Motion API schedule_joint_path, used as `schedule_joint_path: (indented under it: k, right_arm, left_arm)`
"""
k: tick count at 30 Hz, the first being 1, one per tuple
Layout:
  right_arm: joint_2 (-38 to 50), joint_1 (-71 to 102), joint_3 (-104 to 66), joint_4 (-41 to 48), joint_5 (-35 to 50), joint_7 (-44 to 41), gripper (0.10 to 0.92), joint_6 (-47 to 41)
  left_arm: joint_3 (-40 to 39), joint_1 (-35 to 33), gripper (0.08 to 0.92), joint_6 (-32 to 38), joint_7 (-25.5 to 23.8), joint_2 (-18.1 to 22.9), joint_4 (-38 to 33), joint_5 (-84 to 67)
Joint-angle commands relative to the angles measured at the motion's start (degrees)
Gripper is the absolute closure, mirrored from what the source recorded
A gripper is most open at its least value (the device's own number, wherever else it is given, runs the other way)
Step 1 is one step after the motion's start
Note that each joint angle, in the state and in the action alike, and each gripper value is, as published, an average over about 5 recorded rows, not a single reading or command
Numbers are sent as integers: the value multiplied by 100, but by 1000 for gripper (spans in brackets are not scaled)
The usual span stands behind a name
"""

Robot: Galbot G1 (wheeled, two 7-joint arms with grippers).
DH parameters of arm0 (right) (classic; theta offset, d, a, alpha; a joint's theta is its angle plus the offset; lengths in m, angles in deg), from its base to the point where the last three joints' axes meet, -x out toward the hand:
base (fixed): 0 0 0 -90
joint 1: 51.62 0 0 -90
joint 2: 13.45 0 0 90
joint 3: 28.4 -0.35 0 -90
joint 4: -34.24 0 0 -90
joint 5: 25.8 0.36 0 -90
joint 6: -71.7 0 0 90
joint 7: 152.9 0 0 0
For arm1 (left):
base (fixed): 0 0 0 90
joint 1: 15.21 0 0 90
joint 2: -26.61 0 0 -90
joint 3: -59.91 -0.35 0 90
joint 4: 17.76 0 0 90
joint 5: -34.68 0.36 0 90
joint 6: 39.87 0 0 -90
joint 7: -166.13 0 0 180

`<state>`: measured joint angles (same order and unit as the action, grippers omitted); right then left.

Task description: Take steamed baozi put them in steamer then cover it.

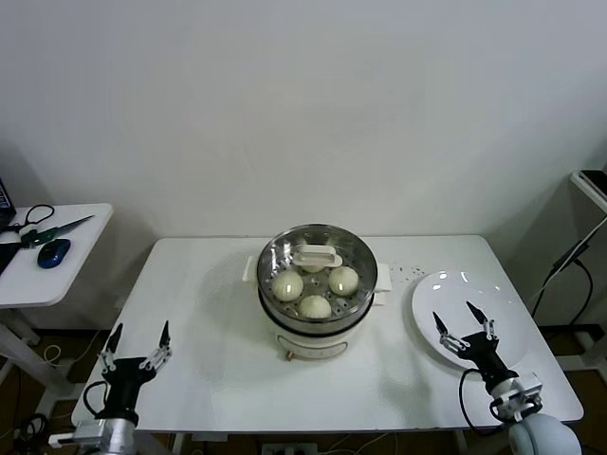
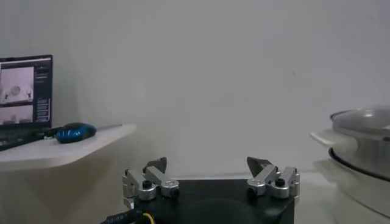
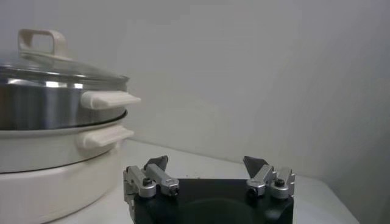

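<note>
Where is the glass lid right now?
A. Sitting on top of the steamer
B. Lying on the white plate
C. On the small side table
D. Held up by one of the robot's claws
A: the glass lid rests on the steamer, with buns visible beneath it, while the left gripper and right gripper stand open and empty near the table's front corners.

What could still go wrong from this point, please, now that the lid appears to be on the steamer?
The clear glass lid with the white handle covers the shiny steel steamer basket, but only three cream-white buns show clearly through it; a fourth may be hidden under the handle or missing. The open right gripper hovers over the flat white plate and might knock it when moving. The open left gripper is parked near the table's front edge.
</note>
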<state>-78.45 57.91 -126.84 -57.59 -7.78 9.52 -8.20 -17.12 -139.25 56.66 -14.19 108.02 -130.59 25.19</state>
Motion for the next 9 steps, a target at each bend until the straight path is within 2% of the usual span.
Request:
schedule_joint_path:
  k: [1, 9]
  right_arm:
    - [-6, 9, -28, 34, 40, 1, 203, 18]
    - [0, 42, -56, -10, 67, -1, 203, 32]
  left_arm:
    - [25, -46, 177, 72, -19, 40, -60, -27]
    - [-69, -85, 177, 64, -6, 51, -159, 23]
